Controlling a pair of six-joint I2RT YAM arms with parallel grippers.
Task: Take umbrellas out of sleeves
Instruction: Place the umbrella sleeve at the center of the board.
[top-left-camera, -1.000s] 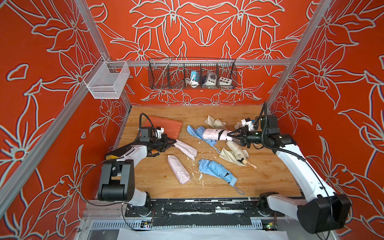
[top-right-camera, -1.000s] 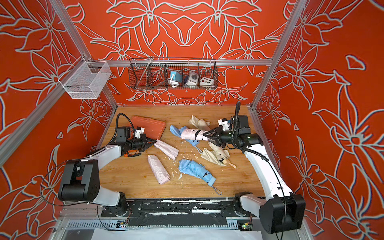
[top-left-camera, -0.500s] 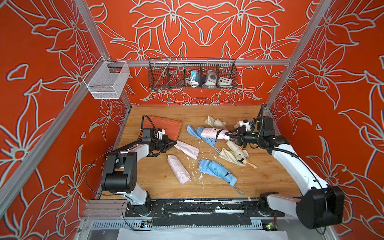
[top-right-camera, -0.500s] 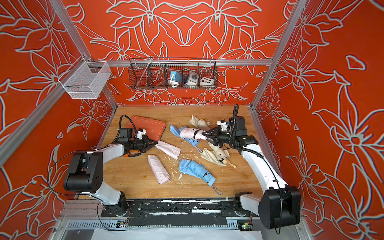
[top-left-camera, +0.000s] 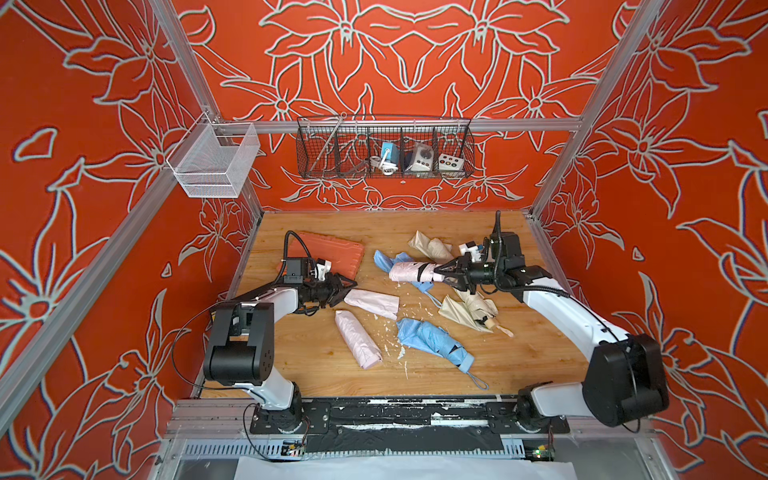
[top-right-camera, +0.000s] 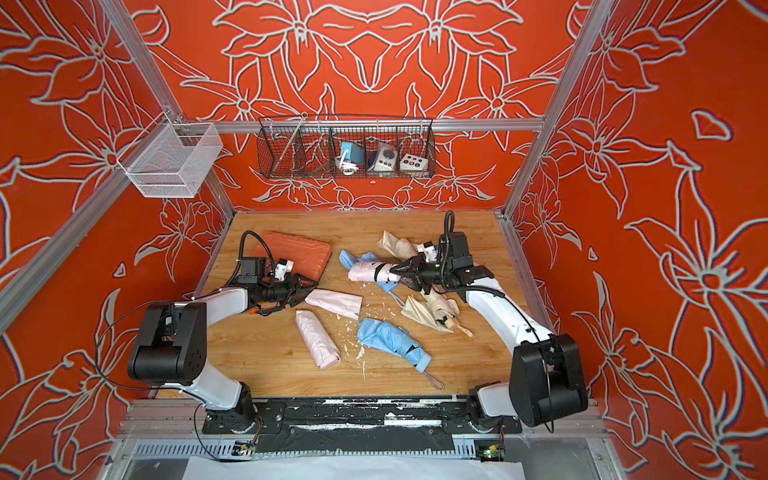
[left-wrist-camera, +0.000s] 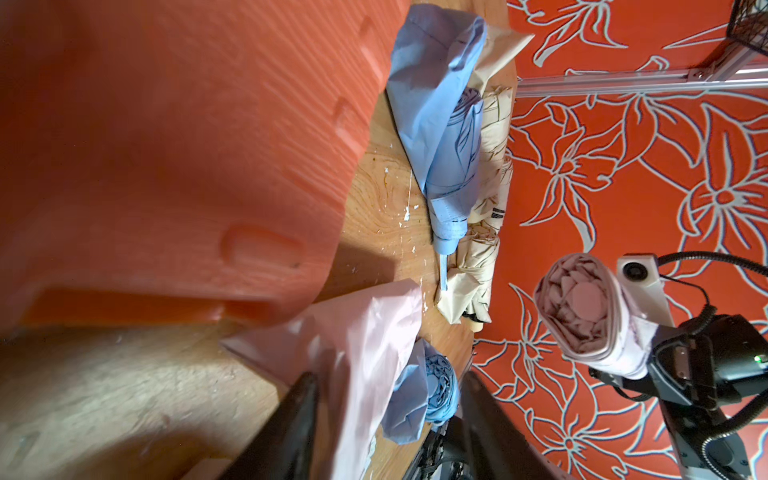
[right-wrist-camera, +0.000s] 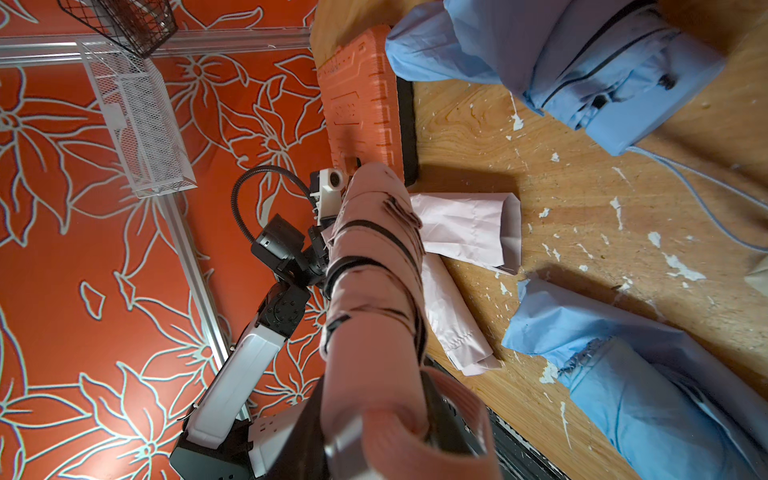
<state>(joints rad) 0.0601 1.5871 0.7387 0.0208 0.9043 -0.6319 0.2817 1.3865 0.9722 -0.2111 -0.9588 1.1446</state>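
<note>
Two halves held apart: right pincer (top-left-camera: 440, 272) clenched on the pink umbrella (top-left-camera: 409, 272), holding it clear of the table (top-left-camera: 519, 353), left pincer (top-left-camera: 347, 289) spread open about the empty pink sleeve (top-left-camera: 372, 302).

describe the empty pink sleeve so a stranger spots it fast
On the wooden tabletop, find the flat orange plastic case at its left. In front of it, by the open jaws of the left gripper, lies the smooth pale pink fabric sleeve: flat and limp, unlike the plump pink roll beside it.
</note>
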